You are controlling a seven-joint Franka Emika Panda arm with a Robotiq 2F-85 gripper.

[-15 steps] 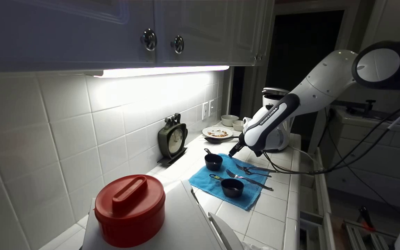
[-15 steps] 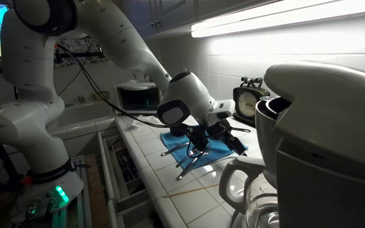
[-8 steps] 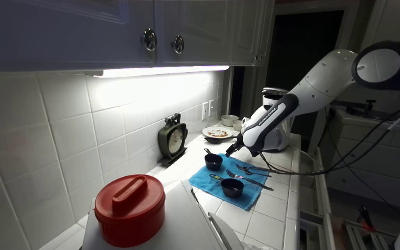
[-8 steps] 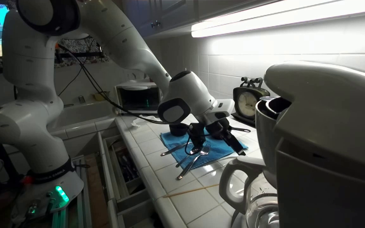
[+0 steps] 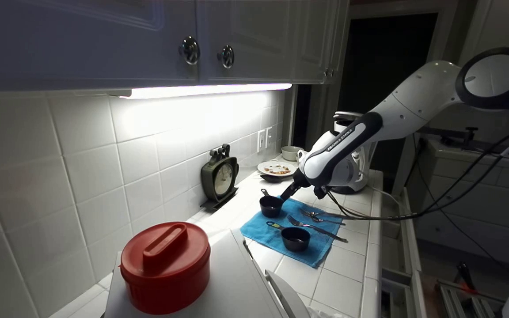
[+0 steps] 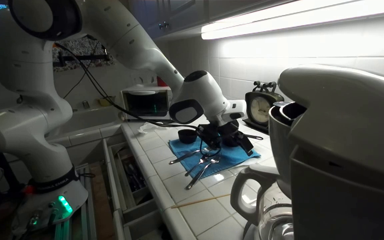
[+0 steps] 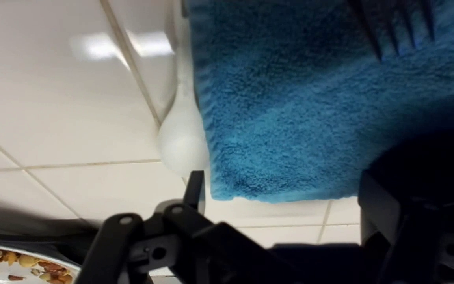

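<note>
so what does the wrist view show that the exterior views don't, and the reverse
Wrist view only: the white spoon-shaped utensil along the edge of the blue towel; the exterior views don't show it clearly.
Exterior views only: the red container on the toaster oven, the dial-faced scale or clock, and the black cup farther from the gripper.
Shared: the blue towel, the open gripper and a fork. The nearer black cup shows in both exterior views; a dark shape at the right of the wrist view may be it.
</note>
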